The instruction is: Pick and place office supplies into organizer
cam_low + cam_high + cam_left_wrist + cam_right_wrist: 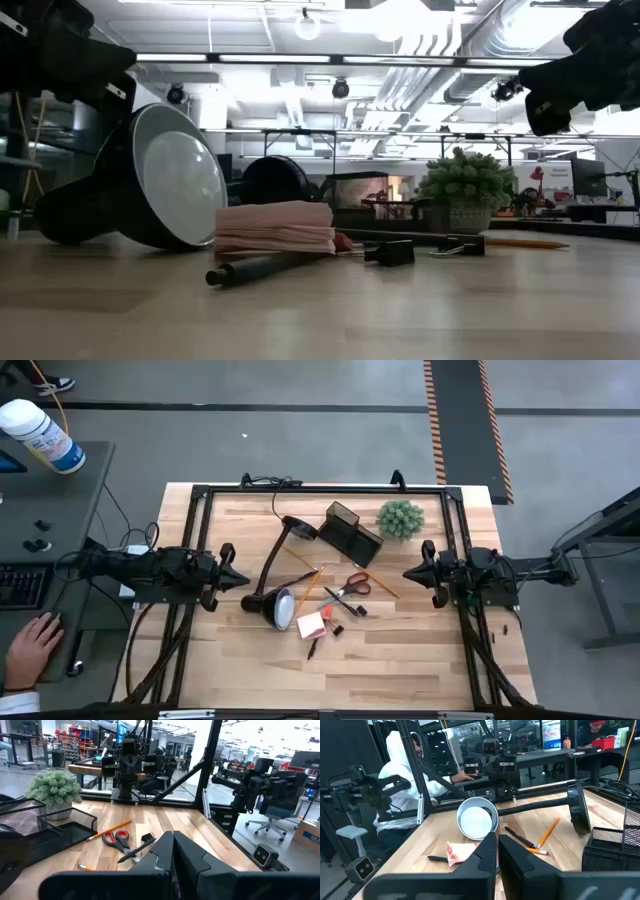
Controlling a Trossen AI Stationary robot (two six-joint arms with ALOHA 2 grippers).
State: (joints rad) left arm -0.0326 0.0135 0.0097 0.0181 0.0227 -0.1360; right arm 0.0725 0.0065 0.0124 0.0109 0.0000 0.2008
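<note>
The dark mesh organizer (350,530) stands at the table's far middle. In front of it lie red-handled scissors (350,588), two pencils (308,582) (380,584), a pink sticky-note pad (311,624), a black pen (313,648) and small black binder clips (338,630). My left gripper (243,579) hovers shut at the left, level, pointing toward the items. My right gripper (408,573) hovers shut at the right, facing it. In the left wrist view the scissors (116,840) lie ahead of the shut fingers (172,855). In the right wrist view the pad (460,852) lies ahead.
A black desk lamp lies on the table, its base (298,528) far and its head (278,605) near the pad. A green spiky plant ball (400,518) sits right of the organizer. A person's hand (30,650) rests at a desk left of the table.
</note>
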